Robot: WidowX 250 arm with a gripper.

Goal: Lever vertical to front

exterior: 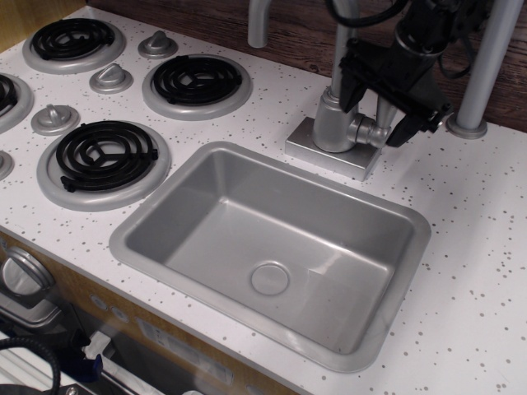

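The faucet's silver cylindrical body (pixel 332 123) stands on a square base behind the sink. A round pivot (pixel 367 132) sticks out of its right side. The lever (pixel 382 113) is a slim grey rod rising roughly upright from the pivot, partly hidden by my gripper. My black gripper (pixel 380 107) hangs over the pivot, tilted. Its fingers are spread, one (pixel 352 85) to the left of the lever and one to the right. I see no finger pressing on the lever.
The grey sink (pixel 165 193) fills the middle, its drain at the bottom. Black coil burners (pixel 198 80) and silver stove knobs (pixel 110 79) lie to the left. A grey post (pixel 486 66) stands right of the gripper. The spout pipe's end (pixel 259 23) hangs at the back.
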